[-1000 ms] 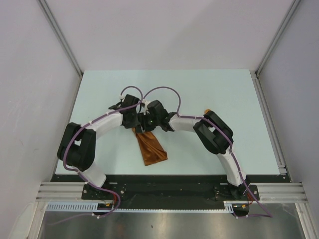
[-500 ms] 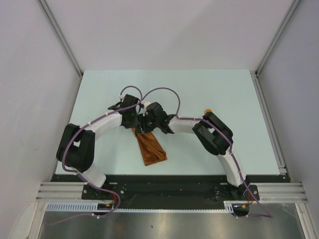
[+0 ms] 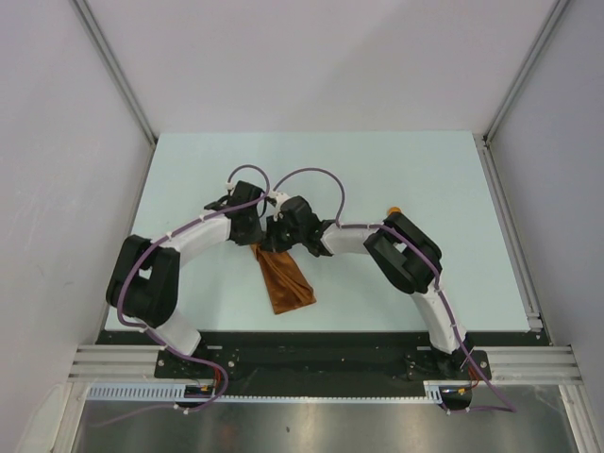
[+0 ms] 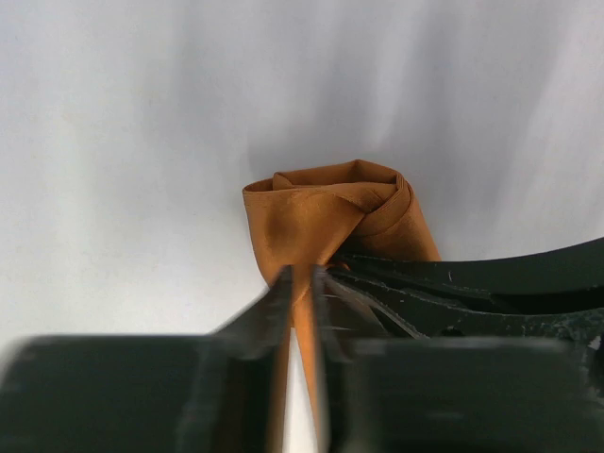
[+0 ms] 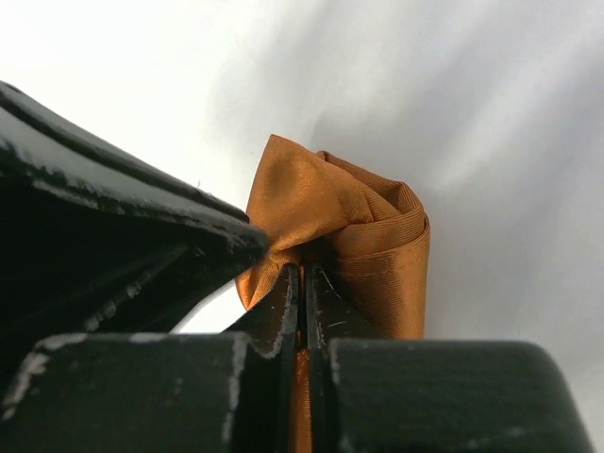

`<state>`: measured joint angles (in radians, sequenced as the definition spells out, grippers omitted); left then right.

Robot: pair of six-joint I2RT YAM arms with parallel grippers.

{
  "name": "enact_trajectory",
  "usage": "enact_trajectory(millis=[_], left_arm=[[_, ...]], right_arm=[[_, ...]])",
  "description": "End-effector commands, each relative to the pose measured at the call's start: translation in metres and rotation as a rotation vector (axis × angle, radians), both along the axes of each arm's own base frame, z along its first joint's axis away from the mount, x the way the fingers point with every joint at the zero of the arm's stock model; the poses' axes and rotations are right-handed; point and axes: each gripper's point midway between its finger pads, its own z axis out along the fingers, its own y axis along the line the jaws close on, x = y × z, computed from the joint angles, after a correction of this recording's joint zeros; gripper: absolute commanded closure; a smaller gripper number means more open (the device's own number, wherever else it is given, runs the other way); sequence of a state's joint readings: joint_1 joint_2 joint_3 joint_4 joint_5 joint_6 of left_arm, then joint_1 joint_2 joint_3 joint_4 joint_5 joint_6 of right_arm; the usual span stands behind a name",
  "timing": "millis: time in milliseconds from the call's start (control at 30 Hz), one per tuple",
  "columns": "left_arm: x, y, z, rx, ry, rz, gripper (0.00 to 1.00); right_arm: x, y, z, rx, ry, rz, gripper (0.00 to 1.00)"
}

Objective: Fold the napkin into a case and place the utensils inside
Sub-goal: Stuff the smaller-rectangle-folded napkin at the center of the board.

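Between both pairs of fingertips sits the far end of the napkin [image 4: 326, 212], already folded into a long narrow band that trails back behind the fingers toward the arm bases. The left gripper [image 4: 302, 283] has its fingers drawn close, with a thin strip of cloth pinched between them. The right gripper [image 5: 302, 278], just beside it, has its fingers pressed together on a bunched fold of the same end.

Folding looks largely done, though this end is rumpled and rolled (no open mouth shows), and no utensil is inside. A small orange tip [image 3: 392, 209] beside the right arm's elbow may be the spoon; the fork I cannot find.

Beyond the fingertips the table [image 3: 425, 170] offers wide room, also to either side. Behind them the band's tail nears the table's near edge, and the two wrists crowd each other.
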<state>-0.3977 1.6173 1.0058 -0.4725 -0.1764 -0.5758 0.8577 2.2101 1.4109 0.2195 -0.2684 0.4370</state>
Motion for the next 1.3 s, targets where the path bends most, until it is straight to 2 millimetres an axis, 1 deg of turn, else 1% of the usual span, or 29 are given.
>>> enact_trajectory(millis=[0,33,67,167,233,467,533,600,733,833,900,933,1033,1067,1133,1233,1267], left_arm=[[0.006,0.001,0.015,-0.010,-0.063,0.005,0.73],[0.006,0.001,0.014,-0.009,-0.061,0.005,0.69],[0.006,0.001,0.014,-0.007,-0.059,0.004,0.61],[0.007,0.000,0.013,-0.008,-0.059,0.000,0.57],[0.009,-0.001,0.011,-0.004,-0.053,-0.005,0.58],[0.016,-0.002,0.004,0.019,-0.031,-0.004,0.81],[0.019,-0.003,0.005,0.025,-0.031,-0.008,0.81],[0.019,-0.002,0.002,0.040,-0.022,-0.006,0.78],[0.020,-0.002,-0.002,0.046,-0.014,-0.010,0.76],[0.018,-0.005,-0.005,0.050,-0.003,-0.020,0.71],[0.016,-0.005,-0.006,0.050,0.000,-0.022,0.70],[0.015,-0.006,-0.007,0.051,0.001,-0.025,0.71],[0.016,-0.003,-0.005,0.061,-0.003,-0.018,0.85],[0.017,-0.004,-0.003,0.058,-0.010,-0.018,0.93],[0.021,-0.005,0.006,0.049,-0.031,-0.017,0.99],[0.021,-0.009,0.016,0.024,-0.065,-0.021,1.00],[0.022,-0.011,0.023,0.007,-0.086,-0.023,1.00]], right_arm=[[-0.016,-0.013,-0.019,-0.030,0.089,0.008,1.00],[-0.016,-0.013,-0.018,-0.019,0.102,0.000,1.00],[-0.016,-0.012,-0.018,-0.009,0.103,-0.001,1.00],[-0.015,-0.012,-0.015,0.009,0.116,-0.008,1.00],[-0.015,-0.012,-0.012,0.025,0.121,-0.006,1.00],[-0.012,-0.013,0.002,0.069,0.134,-0.018,1.00],[-0.011,-0.014,0.003,0.078,0.140,-0.020,1.00],[-0.012,-0.014,0.002,0.076,0.144,-0.021,1.00],[-0.012,-0.012,0.000,0.089,0.152,-0.019,1.00],[-0.013,-0.011,-0.001,0.094,0.162,-0.015,1.00],[-0.013,-0.011,-0.001,0.093,0.162,-0.016,1.00],[-0.013,-0.011,0.000,0.095,0.162,-0.017,1.00],[-0.013,-0.012,-0.001,0.090,0.165,-0.019,1.00],[-0.013,-0.011,0.000,0.089,0.165,-0.021,1.00],[-0.014,-0.010,0.000,0.087,0.166,-0.022,1.00],[-0.013,-0.009,0.001,0.085,0.168,-0.036,1.00],[-0.013,-0.008,0.002,0.085,0.168,-0.046,1.00]])
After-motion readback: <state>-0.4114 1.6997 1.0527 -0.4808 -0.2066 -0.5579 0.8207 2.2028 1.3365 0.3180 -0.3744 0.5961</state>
